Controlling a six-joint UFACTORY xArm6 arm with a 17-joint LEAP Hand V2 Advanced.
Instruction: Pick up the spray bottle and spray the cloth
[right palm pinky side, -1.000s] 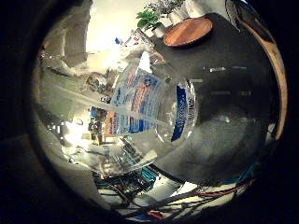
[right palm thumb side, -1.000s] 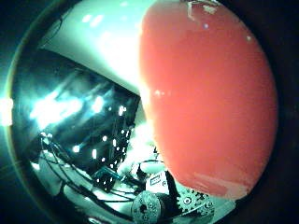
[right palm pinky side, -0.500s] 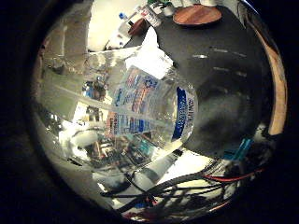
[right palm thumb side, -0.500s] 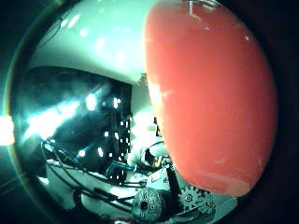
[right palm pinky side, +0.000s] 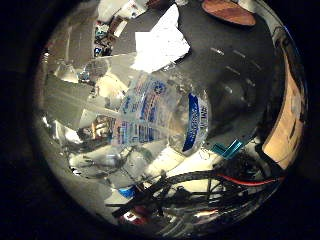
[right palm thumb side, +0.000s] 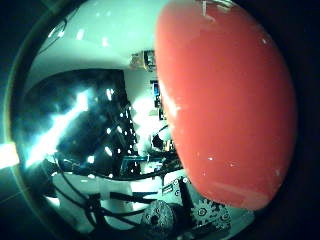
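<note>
The spray bottle's clear body with a blue and white label (right palm pinky side: 150, 115) fills much of the right little finger side palm view, close against the palm. Its red spray head (right palm thumb side: 225, 100) fills much of the right thumb side palm view. Geared parts of my right hand (right palm thumb side: 170, 212) show beside the red head. The hand is shut on the bottle and holds it above a dark table (right palm pinky side: 240, 85). A white cloth (right palm pinky side: 160, 45) lies on that table, beyond the bottle.
A round wooden plate (right palm pinky side: 230, 10) lies on the dark table past the cloth. Small cluttered items (right palm pinky side: 105, 40) stand by the table's far side. A dark glossy surface (right palm thumb side: 75, 130) shows beside the red head.
The view has swung over the table with the bottle staying fixed against the palm. The white cloth has come into the little finger side view and the wooden plate has slid to the edge.
</note>
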